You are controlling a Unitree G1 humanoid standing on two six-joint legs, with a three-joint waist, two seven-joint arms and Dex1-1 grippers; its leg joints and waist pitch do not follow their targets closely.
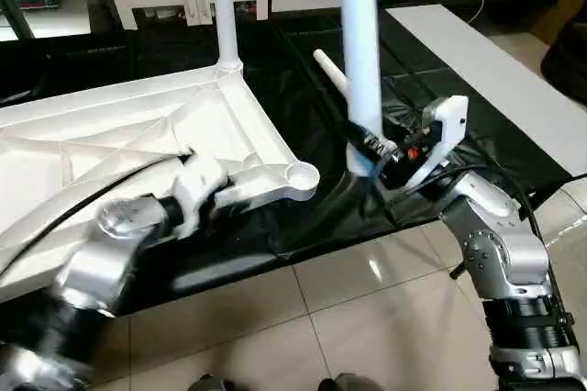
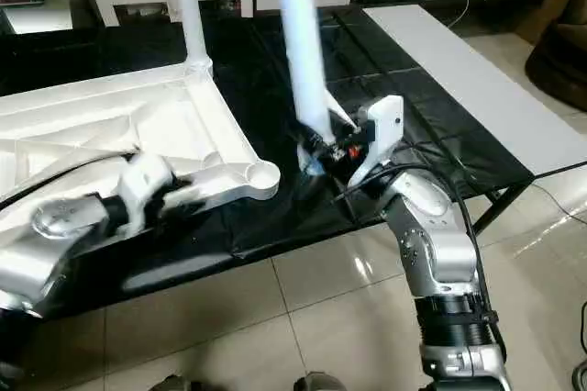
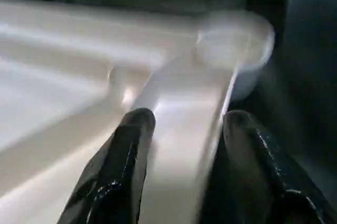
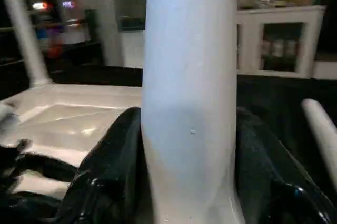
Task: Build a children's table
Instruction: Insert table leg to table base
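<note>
On black sheeting (image 1: 303,88), right tool (image 1: 367,154) grips upright leg (image 1: 359,51).

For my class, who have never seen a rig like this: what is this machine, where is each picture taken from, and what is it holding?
It is a two-armed humanoid robot assembling a children's table. Two pictures come from cameras in its head, looking down over its silver forearms; the other two come from a camera on each wrist. The white table top lies upside down on a surface covered in black sheeting, with one fitted leg standing up. The right pincer holds another white leg upright. The left pincer straddles the top's edge near an empty corner socket. A spare leg lies behind.
</note>
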